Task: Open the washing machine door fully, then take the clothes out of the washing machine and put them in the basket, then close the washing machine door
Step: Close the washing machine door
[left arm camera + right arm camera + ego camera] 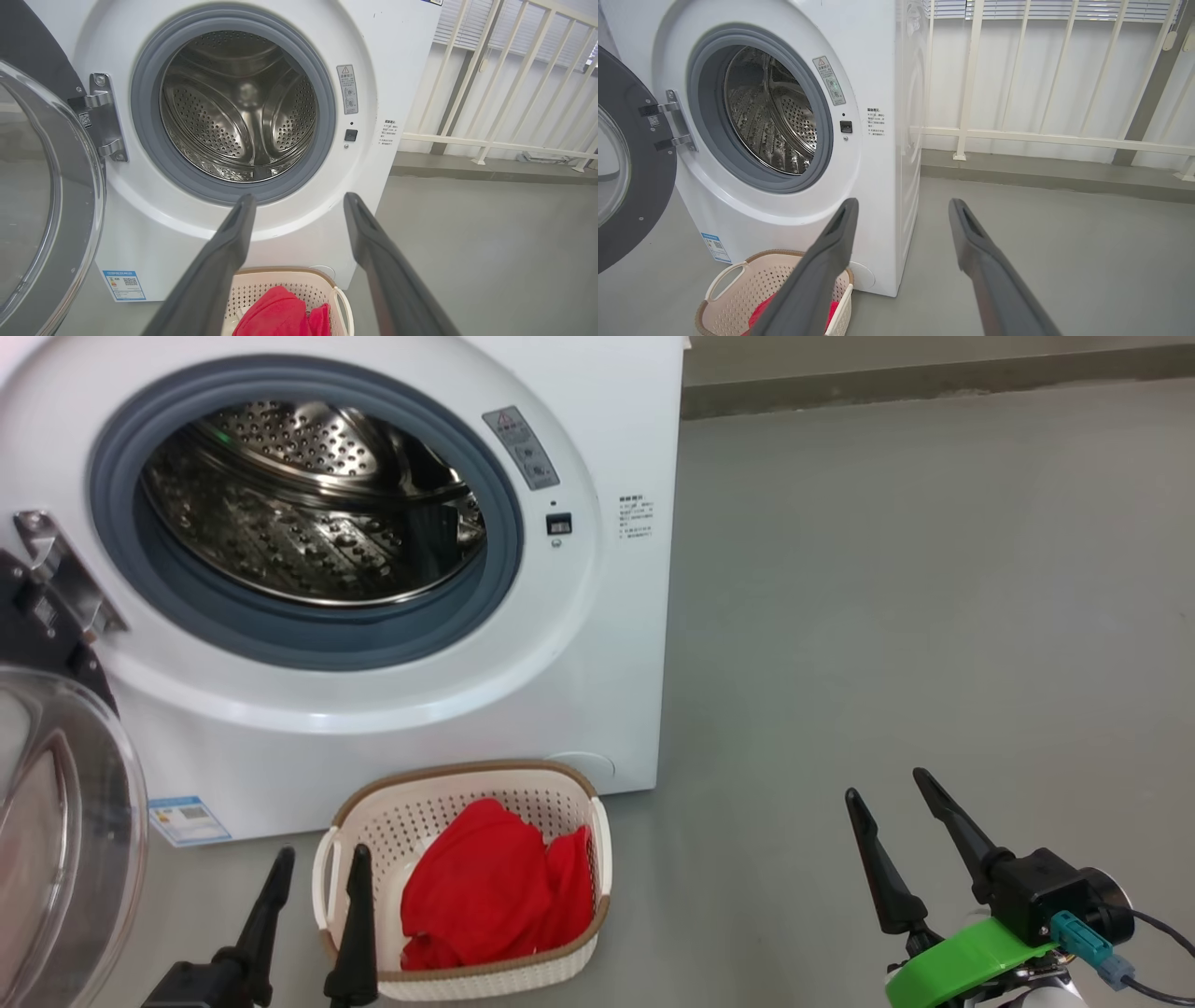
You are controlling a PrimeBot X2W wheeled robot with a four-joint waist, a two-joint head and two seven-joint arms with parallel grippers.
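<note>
The white washing machine [597, 644] stands with its door [65, 831] swung wide to the left on its hinge [56, 574]; the steel drum [317, 504] shows no fabric inside. On the floor before it sits the cream basket [560, 793] holding red clothes [495, 891]. My left gripper [319, 859] hangs open just left of the basket, fingers empty. Well to the right, over bare floor, my right gripper [887, 782] is open and empty. The left wrist view shows the drum [243, 107], door [46, 196] and clothes [280, 312]; the right wrist view shows the machine [878, 186] and basket [738, 289].
Grey floor [887, 597] stretches right of the machine. A white railing [1041, 135] on a raised kerb runs behind it. The open door takes up the space at the left.
</note>
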